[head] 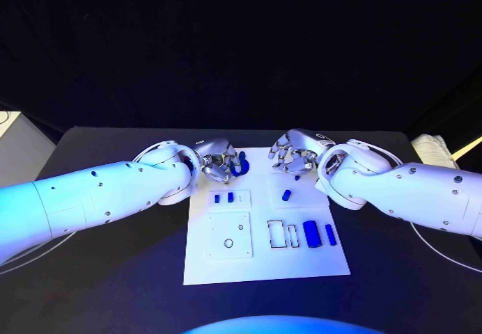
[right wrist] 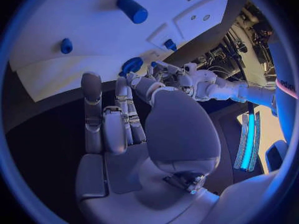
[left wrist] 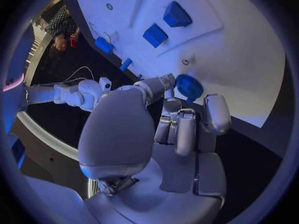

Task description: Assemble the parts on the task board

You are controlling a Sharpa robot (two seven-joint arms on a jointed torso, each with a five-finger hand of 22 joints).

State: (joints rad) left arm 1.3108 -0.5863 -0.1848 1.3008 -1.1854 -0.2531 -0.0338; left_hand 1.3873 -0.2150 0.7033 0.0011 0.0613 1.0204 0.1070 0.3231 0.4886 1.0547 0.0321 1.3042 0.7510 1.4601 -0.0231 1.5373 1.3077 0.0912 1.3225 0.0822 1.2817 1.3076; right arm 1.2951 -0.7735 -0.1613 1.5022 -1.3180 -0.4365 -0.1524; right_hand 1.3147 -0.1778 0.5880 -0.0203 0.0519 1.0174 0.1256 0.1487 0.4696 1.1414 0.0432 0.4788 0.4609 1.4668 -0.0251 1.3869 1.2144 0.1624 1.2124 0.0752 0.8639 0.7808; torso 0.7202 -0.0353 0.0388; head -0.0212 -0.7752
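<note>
Nearest the camera, long blue parts (head: 311, 233) lie beside empty slots on the task board (head: 263, 271). At its far edge the left hand (head: 217, 165) is beside a round blue part (head: 239, 164); the right hand (head: 293, 160) hovers spread, holding nothing. A light pinch could let the part slip or tilt before insertion.

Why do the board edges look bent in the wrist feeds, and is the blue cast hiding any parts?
Both wrist views: fisheye lenses curve the task board edge. Head view: straight edges, blue light, but the blue parts stand out clearly on the white; the left hand is beside a blue disc.
</note>
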